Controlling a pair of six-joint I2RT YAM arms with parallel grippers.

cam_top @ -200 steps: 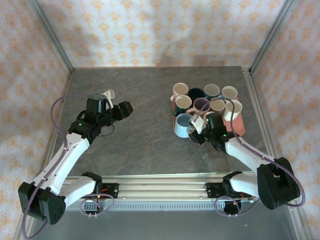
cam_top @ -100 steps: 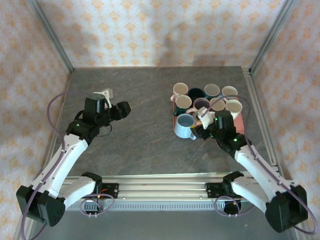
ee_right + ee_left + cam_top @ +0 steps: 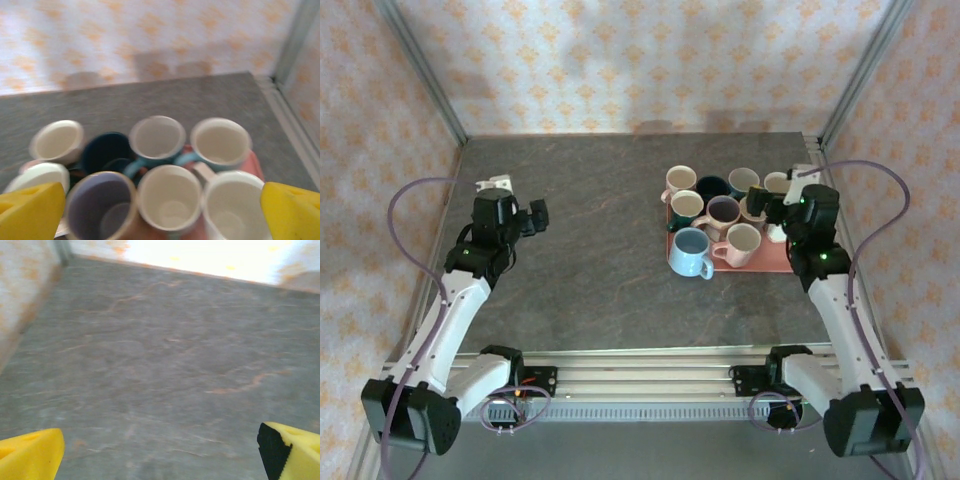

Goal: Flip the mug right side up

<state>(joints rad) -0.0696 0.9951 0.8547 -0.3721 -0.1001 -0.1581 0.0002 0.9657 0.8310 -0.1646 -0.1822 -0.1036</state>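
1. The right tool (image 3: 763, 205) has let go and pulled back to the far right side of the tray (image 3: 782, 262). A second ago it was low among the front mugs. Now its fingers stand wide apart with nothing between them.
2. The mug (image 3: 740, 243) it was working at sits at the tray's front, mouth up, with its handle pointing left. No tool is touching it.
3. The left tool (image 3: 533, 218) has drawn further left over the bare bench (image 3: 610, 270). Its fingers are also apart and empty.
4. The other mugs (image 3: 723, 210) all show open mouths too. The blue mug (image 3: 688, 252) stands at the tray's front-left corner, and I can't tell whether it is on the tray or just off it.
5. To my eye the turning is done. Both arms backing off looks like the finish, and I can see no mug left upside down.
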